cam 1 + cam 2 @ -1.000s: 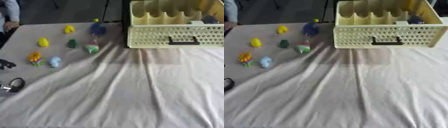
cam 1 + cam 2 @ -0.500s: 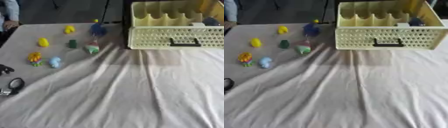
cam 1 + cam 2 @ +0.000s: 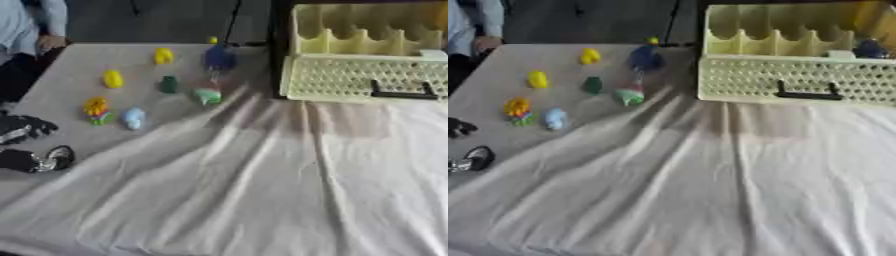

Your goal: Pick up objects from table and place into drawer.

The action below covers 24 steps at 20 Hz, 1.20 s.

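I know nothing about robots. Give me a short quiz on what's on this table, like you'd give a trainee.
1. True or false: the small toys lie left of the cream drawer.
2. The handle on the drawer front is: A black, B red, C white.
3. Fill in: the robot's left hand shows at the picture's ___ edge.

Key: 1 true. 2 A. 3 left; the right hand is not in view.

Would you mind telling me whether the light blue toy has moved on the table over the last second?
No. The light blue toy sits just right of the orange and yellow toy, as before; only the camera has shifted.
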Available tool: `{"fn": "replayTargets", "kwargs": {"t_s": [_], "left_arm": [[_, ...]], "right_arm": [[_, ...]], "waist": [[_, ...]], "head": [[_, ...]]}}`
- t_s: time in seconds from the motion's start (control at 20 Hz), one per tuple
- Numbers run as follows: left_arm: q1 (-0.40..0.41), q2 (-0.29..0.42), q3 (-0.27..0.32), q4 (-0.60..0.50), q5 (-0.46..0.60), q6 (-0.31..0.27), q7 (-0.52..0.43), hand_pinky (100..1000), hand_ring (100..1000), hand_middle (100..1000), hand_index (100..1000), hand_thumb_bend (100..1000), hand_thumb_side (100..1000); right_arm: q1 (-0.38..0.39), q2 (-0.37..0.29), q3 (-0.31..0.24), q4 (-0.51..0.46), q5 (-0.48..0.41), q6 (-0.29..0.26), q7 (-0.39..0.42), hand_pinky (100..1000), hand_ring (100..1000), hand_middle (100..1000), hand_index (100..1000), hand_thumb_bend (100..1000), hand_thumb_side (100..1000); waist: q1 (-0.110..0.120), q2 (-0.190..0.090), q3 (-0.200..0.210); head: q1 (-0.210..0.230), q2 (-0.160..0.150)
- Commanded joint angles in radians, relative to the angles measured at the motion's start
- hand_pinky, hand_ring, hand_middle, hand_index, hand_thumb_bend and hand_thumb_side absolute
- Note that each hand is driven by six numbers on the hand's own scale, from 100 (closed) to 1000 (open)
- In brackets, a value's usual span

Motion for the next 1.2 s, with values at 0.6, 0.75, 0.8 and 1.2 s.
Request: {"fn": "replayTargets", "kwargs": {"t_s": [0.6,0.75,0.8,1.2], "left_arm": [[-0.020,0.003,-0.011,0.042,-0.064,-0.008,0.000,683,761,753,934,509,651],[-0.024,0.003,-0.012,0.046,-0.100,-0.006,0.007,679,753,733,919,508,645],[-0.024,0.003,-0.012,0.046,-0.113,-0.004,0.012,678,753,731,913,499,645],[-0.022,0.007,-0.004,0.044,-0.123,0.004,0.012,662,751,720,899,450,679]], "right_arm": [[-0.007,-0.003,-0.010,-0.016,0.007,0.005,0.011,314,385,356,796,100,763],[-0.007,0.000,-0.009,-0.016,0.003,0.004,0.017,314,384,352,796,100,763],[-0.008,0.000,-0.009,-0.016,0.001,0.004,0.019,314,384,352,796,100,763],[-0.003,0.002,-0.008,-0.016,-0.004,0.005,0.031,314,384,350,798,100,759]], "waist": [[-0.008,-0.003,-0.009],[-0.008,-0.001,-0.011],[-0.008,-0.001,-0.011],[-0.006,0.001,-0.009]], "head": [[-0.003,-0.025],[-0.003,-0.028],[-0.003,-0.029],[-0.006,-0.030]]}}
